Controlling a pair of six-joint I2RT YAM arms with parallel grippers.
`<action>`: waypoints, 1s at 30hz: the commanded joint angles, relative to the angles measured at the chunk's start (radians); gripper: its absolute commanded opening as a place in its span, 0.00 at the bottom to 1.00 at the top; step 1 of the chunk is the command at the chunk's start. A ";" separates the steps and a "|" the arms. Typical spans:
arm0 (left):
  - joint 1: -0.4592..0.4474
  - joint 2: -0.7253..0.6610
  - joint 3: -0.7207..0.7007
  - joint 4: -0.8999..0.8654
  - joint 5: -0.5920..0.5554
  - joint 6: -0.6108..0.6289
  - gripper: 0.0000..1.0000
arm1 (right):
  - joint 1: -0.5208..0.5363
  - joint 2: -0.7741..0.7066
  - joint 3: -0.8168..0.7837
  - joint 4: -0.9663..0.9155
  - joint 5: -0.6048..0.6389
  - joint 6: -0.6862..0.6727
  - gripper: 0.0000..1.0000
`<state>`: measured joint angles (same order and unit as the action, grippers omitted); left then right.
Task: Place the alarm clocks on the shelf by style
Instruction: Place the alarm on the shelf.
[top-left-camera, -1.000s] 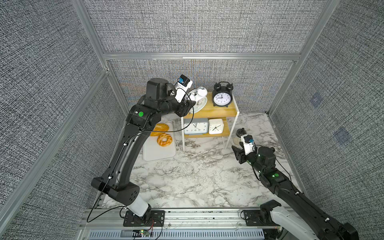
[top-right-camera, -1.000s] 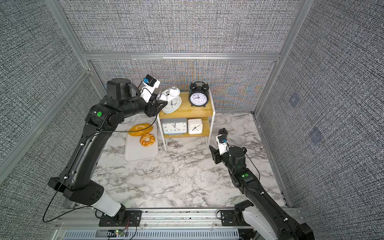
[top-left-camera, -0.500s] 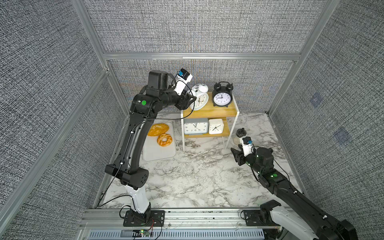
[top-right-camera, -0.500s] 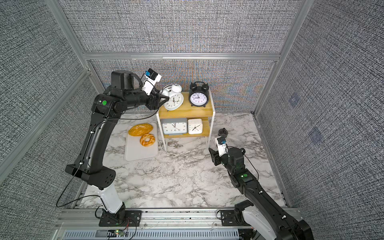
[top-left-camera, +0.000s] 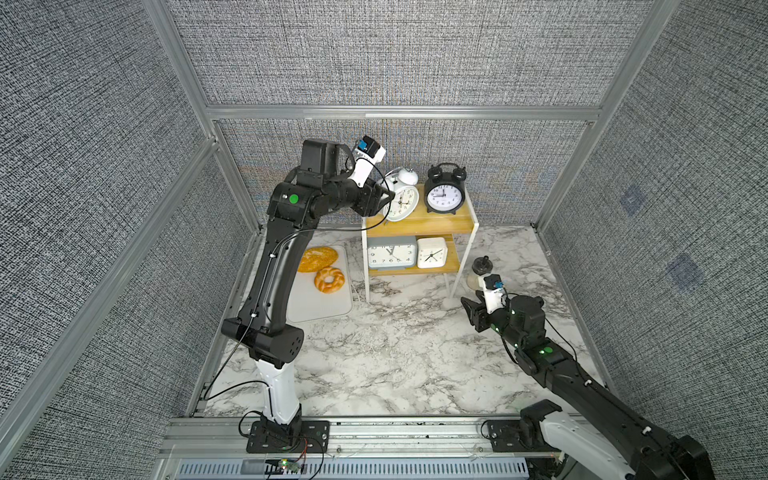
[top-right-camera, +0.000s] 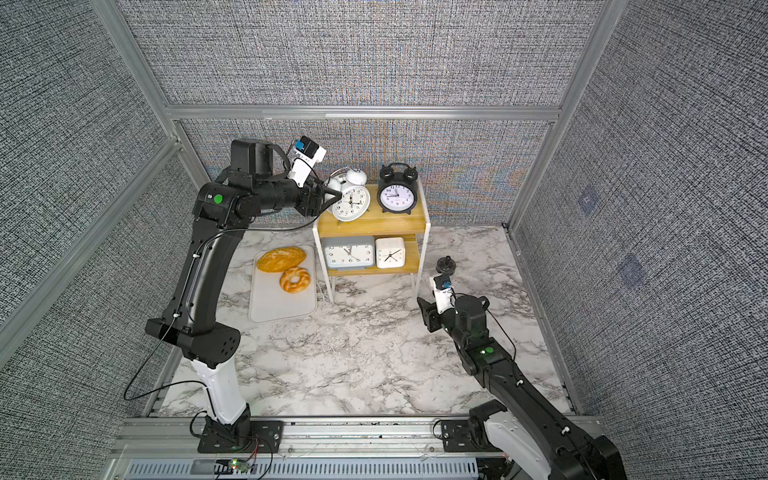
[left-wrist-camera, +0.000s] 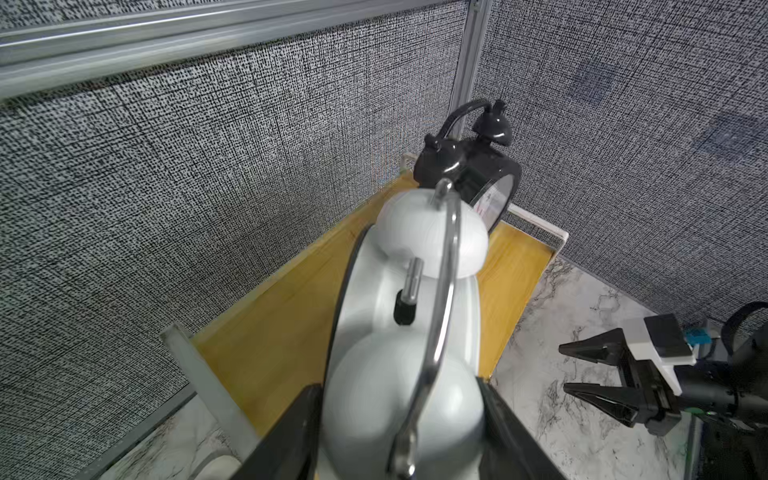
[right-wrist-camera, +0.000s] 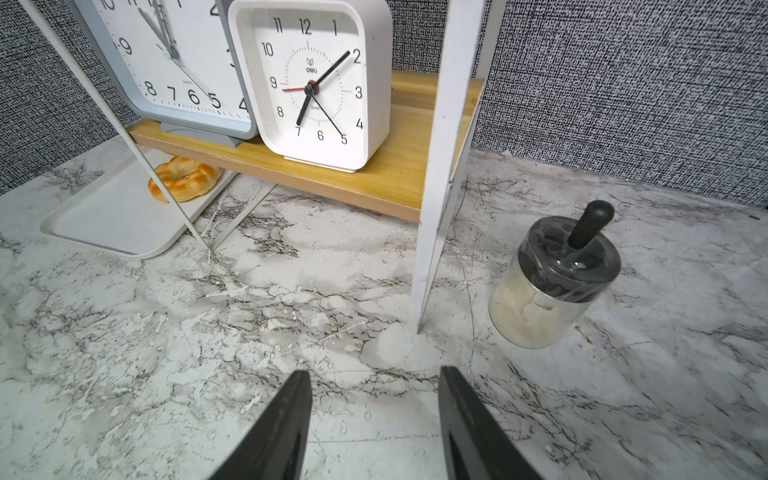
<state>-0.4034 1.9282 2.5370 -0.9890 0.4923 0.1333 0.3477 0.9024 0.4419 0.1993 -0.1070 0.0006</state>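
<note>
Left hand (top-left-camera: 384, 195) is clenched on the white clock (top-left-camera: 401, 201), fingers (left-wrist-camera: 291, 432) either side of its near bell, at the frame-left end of the shelf's (top-left-camera: 436, 224) top board, centre of frame in both top views. Clock is tilted; can't tell if its feet bear on the board yet. Black clock (top-left-camera: 444, 195) stands upright just right of it. Grey clock (top-left-camera: 391, 252) and square clock (top-left-camera: 432, 252) sit side by side on the lower board. So styles are already split by tier; I'd judge only the set-down and let-go remain.

Risks:
- Let go while tilted: round body, small feet, sitting by the board's left front corner. It could tip off that edge onto the tray (top-left-camera: 320, 303).
- Push further right: it bumps the black clock, gap is small.
- Side load on the shelf: thin legs, looks light, could skid and shake the lower pair.
- Arm cable (top-left-camera: 390, 205) loops across the shelf's left front post; may snag on pull-out.

Room: wall (top-left-camera: 395, 141) close behind the shelf, no exit there. Open air to frame left above the tray and bread (top-left-camera: 318, 258), that's the way out. Right hand (top-left-camera: 469, 311) hangs released and empty over bare bench (top-left-camera: 395, 353), lower right of the shelf, near its front right leg and a jar (top-left-camera: 482, 266); well apart from the left arm.
</note>
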 joint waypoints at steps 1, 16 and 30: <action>0.005 0.014 0.012 0.017 0.012 -0.010 0.33 | 0.001 0.003 -0.003 0.033 0.002 0.006 0.54; 0.026 0.057 0.034 0.021 -0.021 -0.012 0.48 | 0.001 0.026 -0.011 0.048 0.004 0.012 0.54; 0.032 0.097 0.037 0.021 -0.044 -0.003 0.70 | 0.001 0.038 -0.011 0.052 0.007 0.009 0.54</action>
<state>-0.3744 2.0159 2.5782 -0.9115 0.4786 0.1162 0.3481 0.9367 0.4324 0.2150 -0.1062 0.0044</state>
